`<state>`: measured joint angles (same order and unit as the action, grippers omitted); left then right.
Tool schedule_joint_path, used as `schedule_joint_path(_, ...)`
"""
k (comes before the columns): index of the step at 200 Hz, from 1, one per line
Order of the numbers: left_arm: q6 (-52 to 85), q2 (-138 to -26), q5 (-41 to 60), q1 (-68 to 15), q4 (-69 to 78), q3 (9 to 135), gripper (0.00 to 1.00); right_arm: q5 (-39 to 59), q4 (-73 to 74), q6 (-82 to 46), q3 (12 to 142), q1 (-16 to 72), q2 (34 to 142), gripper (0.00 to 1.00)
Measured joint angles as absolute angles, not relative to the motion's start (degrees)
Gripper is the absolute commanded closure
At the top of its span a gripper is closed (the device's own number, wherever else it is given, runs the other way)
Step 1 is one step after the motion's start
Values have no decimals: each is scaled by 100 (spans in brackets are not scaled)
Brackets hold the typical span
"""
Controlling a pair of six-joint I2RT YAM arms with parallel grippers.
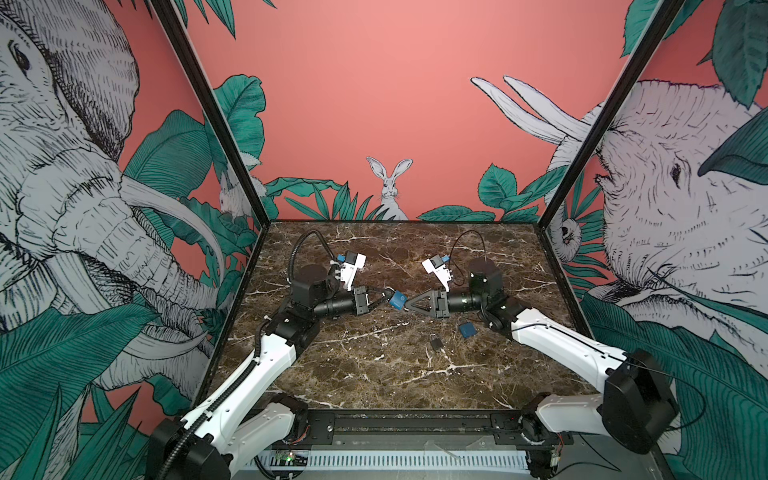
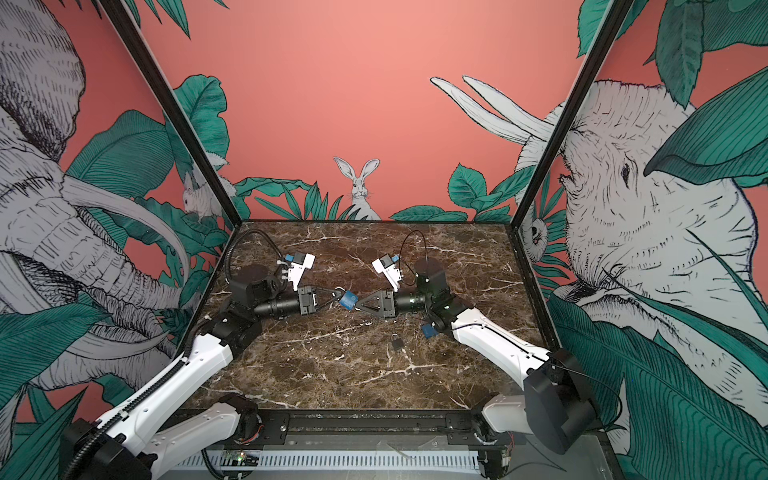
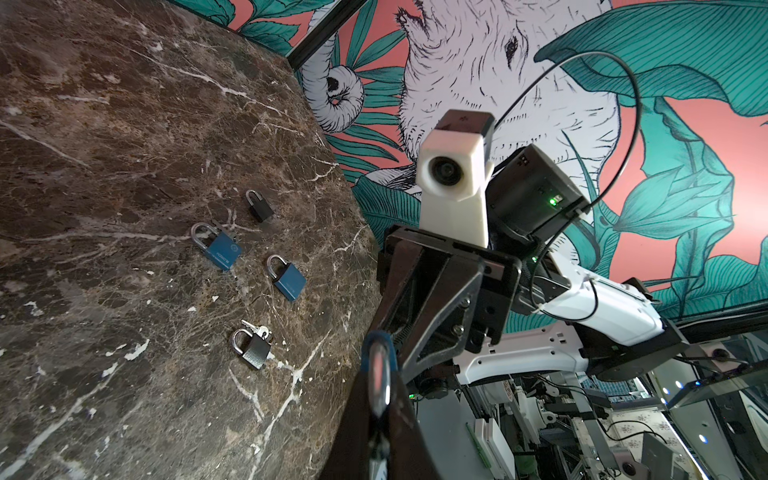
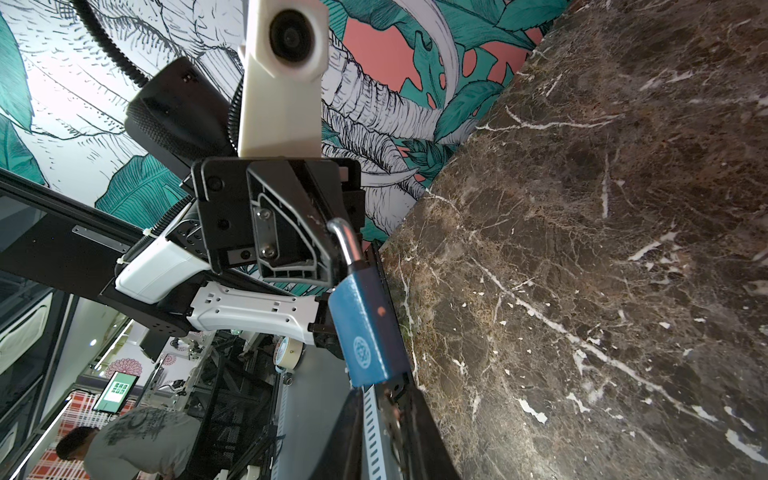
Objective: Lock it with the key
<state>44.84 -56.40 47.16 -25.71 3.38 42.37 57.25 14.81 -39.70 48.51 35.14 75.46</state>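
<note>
Blue padlock (image 1: 399,300) is gripped midair by the left hand (image 1: 387,295).

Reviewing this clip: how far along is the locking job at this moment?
Done: the left gripper holds the blue padlock off the table by its shackle. In hand: the right gripper meets the lock's underside with its tips, where the keyhole should be; no key is clearly visible. Left: the turn itself. Whether the shackle is latched cannot be told here.
</note>
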Motion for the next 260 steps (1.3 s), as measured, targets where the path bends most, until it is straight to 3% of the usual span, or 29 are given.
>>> schedule_joint_path(35,4523,-5640,4619,-2571,360,4237,100,5723,1483,-3970,4851,3518,7557,84)
schedule_joint_path(83,4547,-5605,4491,-2571,414,4235,100,5760,1573,-4003,4840,3518,7559,100)
schedule_joint_path(188,4803,-5419,4676,-2198,462,4108,100,5767,2204,-4206,4532,3535,7557,100)
schedule_joint_path(260,4744,-5332,4558,-1881,508,4108,100,5618,1632,-4075,4215,3245,7264,100)
